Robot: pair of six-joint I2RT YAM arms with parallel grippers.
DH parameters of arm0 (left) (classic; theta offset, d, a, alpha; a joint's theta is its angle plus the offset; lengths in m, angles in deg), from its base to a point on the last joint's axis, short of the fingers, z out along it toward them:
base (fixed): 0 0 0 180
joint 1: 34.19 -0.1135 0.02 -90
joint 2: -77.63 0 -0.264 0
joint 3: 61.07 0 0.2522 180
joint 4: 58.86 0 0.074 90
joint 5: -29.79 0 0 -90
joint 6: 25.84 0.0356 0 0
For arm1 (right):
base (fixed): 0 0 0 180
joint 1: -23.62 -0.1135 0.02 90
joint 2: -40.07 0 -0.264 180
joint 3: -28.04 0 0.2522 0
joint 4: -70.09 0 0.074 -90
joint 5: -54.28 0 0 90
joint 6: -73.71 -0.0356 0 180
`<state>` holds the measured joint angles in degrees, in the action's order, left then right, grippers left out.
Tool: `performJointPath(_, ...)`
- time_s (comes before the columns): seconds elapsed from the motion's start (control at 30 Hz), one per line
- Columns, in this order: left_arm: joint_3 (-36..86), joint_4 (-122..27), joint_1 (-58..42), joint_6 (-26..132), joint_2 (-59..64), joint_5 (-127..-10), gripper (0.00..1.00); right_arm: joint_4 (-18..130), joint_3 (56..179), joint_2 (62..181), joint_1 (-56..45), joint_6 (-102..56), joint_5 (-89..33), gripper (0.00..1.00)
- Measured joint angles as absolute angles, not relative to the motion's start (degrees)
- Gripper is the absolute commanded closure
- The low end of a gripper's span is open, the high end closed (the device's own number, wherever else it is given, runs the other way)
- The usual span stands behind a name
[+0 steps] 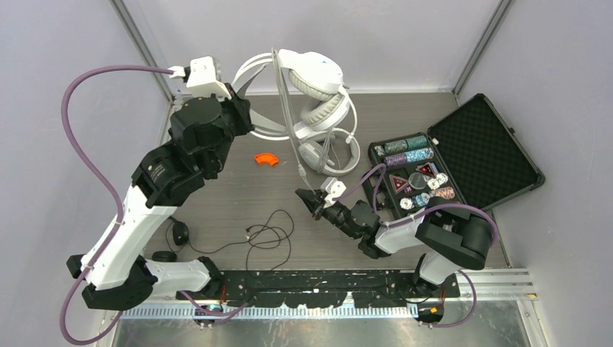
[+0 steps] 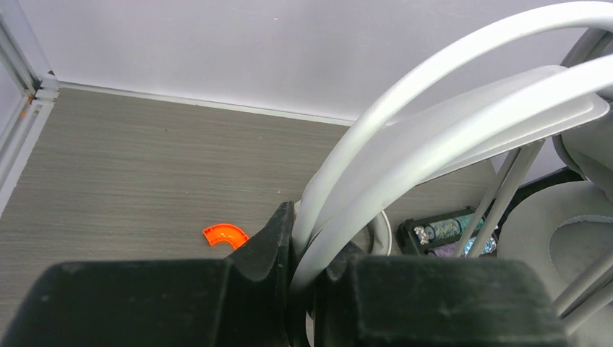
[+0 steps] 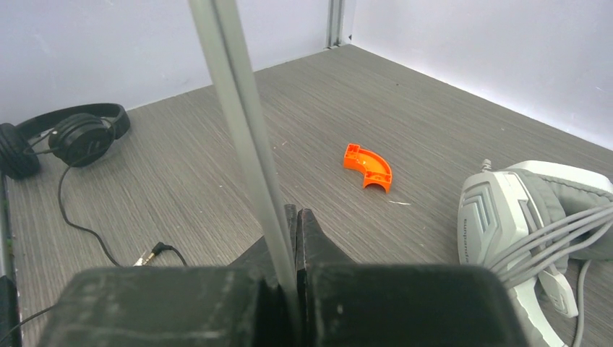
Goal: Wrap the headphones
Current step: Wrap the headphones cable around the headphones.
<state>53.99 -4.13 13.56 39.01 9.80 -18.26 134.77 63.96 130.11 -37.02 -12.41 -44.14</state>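
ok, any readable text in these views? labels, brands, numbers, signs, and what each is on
No text can be read in any view.
Ear cup of the white headset on the table: a line of lettering down its side, too blurred to read.
Chips and cards in the black case: printed marks, too small to read.
Raised white headset: small blue mark on the cup, not legible.

Case of chips (image 1: 483,139) right of headphones (image 1: 318,108)
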Motion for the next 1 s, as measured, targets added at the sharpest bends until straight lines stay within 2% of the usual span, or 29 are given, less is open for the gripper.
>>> performJointPath(0.17, 53.99, -3.67, 13.51, 38.93, 10.24, -21.73, 1.0, 135.4, 63.54, 130.11, -35.73, -14.29, -45.06, 0.99)
performJointPath(0.33, 51.21, -1.18, 13.49, 39.15, 13.54, -30.67, 1.0, 135.71, 61.94, 128.64, -30.36, -20.01, -43.51, 0.99)
performJointPath(0.53, 47.5, 3.3, 13.4, 41.92, 18.04, -43.81, 1.0, 129.43, 60.9, 120.01, -25.4, -27.29, -39.49, 0.99)
performJointPath(0.77, 45.81, 8.48, 13.36, 52.39, 19.83, -56.86, 1.0, 101.91, 66.69, 100.36, -23.39, -32.12, -32.65, 0.99)
performJointPath(1.0, 39.65, 8.85, 13.34, 65.0, 21.6, -66.19, 1.0, 76.5, 73.64, 91.18, -23.23, -35.14, -23.99, 0.99)
